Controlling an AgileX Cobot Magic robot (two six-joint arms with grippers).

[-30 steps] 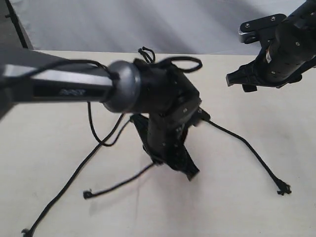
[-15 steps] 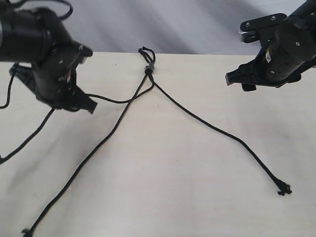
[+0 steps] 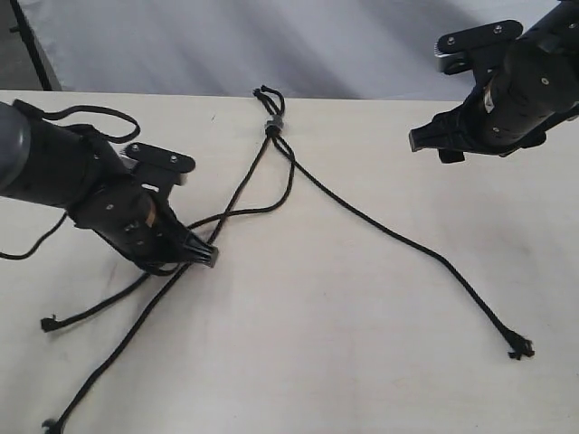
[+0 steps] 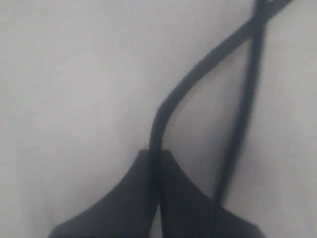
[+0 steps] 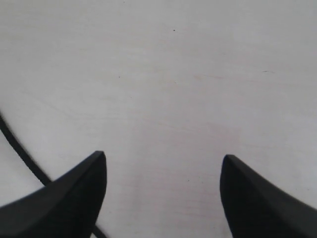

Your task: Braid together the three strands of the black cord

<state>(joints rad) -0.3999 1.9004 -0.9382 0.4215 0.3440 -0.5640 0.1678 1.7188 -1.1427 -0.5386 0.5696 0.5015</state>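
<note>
Your left gripper (image 3: pixel 201 256) is clamped on one strand (image 3: pixel 262 210), low over the worktop (image 3: pixel 362 362). Your right gripper (image 3: pixel 430 145) hangs open, empty. The black cord (image 3: pixel 274 127) fans out from its far-edge knot.

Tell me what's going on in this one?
The left fingers are shut on one strand of the black cord, low over the table, where it crosses the middle strand. The right fingers hang open above the table, holding nothing. The third strand lies loose to the right. Nothing is braided yet.
</note>
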